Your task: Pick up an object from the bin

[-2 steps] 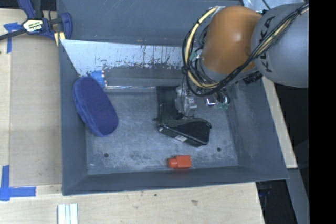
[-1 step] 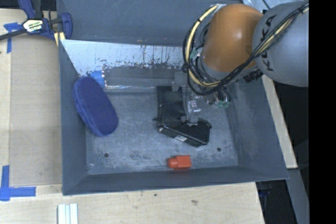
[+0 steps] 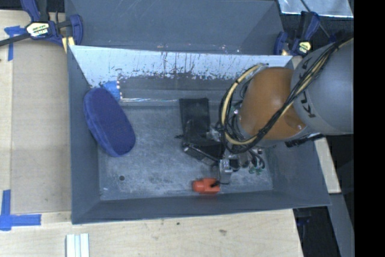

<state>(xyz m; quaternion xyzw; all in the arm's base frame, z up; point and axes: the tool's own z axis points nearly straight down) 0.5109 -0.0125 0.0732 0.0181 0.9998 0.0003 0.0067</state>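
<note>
Closest to us, by the near wall of the grey metal bin point(image 3: 174, 209), lies one small orange-red thing point(image 3: 206, 186), low and stubby, flat on the floor right of the middle. Just above and to its right is the end effector point(image 3: 226, 173), down near the floor; we cannot tell whether it touches the orange-red thing, nor whether it stands wide or narrow, and we see nothing held in it. Directly behind it lies one black thing point(image 3: 197, 128), a boxy, angular piece in the middle of the floor, its right edge hidden under the wrist. At the left, well apart from both, lies one blue oval thing point(image 3: 108, 122), long and rounded, slanting toward the far left corner. Behind it, by the far wall, lies a small bright-blue and white one. So we count four things in the bin, one of each kind. From the right comes the arm point(image 3: 329, 90), with an orange cover point(image 3: 267, 106) and looped cables; its grey link bears dark lettering that we cannot read in full.
</note>
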